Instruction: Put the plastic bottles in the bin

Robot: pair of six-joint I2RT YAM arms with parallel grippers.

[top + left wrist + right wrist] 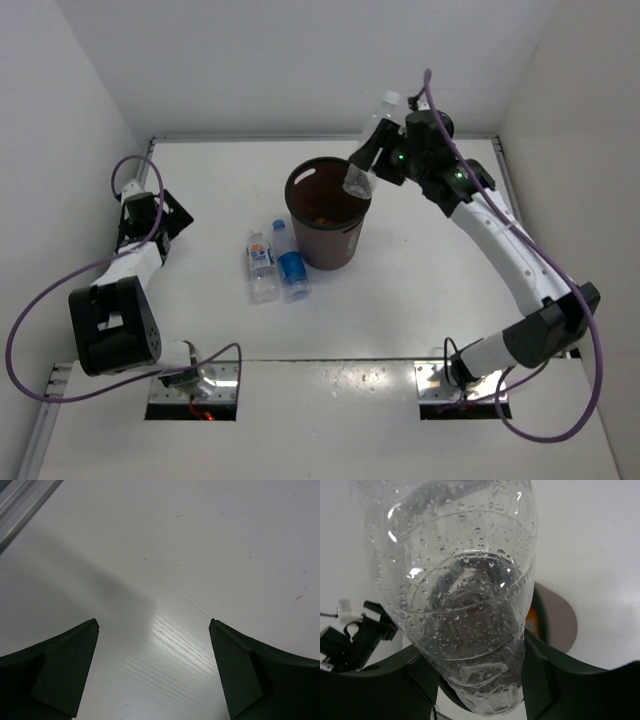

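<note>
Bottle [470, 595] (perhaps wet inside), white table [420, 300], walls [300, 60]

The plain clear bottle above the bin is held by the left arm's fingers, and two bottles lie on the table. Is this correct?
No. The right arm's fingers hold the plain clear bottle above the bin; the top external view shows it. The rest is correct.

White table [420, 300], plain white walls [300, 60]
</note>
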